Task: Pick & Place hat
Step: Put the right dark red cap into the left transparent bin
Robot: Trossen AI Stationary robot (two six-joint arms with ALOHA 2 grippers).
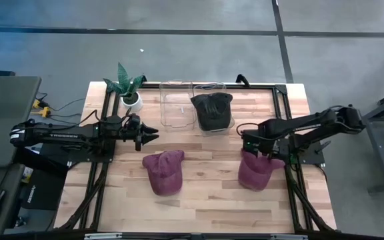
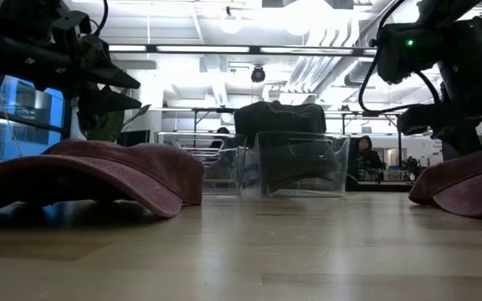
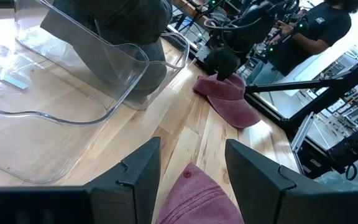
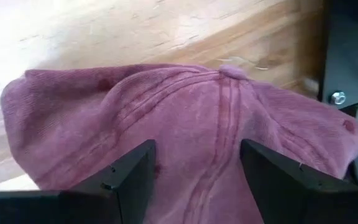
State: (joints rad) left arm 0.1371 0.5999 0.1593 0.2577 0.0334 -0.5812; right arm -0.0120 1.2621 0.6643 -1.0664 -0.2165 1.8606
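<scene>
Two maroon caps lie crown up on the wooden table. The left cap [image 1: 164, 172] [image 2: 90, 171] sits toward the near edge from my left gripper [image 1: 153, 135] [image 3: 191, 146], which hovers open. The right cap [image 1: 255, 173] [image 2: 467, 180] [image 4: 185, 106] lies under my right gripper [image 1: 253, 152] [image 4: 197, 149]. That gripper is open, pointing down, with one finger on either side of the crown. A dark cap [image 1: 212, 110] [image 2: 279, 121] rests in a clear bin. My right gripper comes at the right cap's crown [image 4: 225, 109] from above with its fingers spread over it. Whether the fingertips touch the cloth, I cannot tell. The cap lies flat on the table.
Two clear bins stand side by side at the far middle of the table: the left one [image 1: 165, 107] holds nothing, and the right one [image 1: 228, 121] holds the dark cap. A potted plant [image 1: 129, 87] stands at the far left. People show in the room beyond the table.
</scene>
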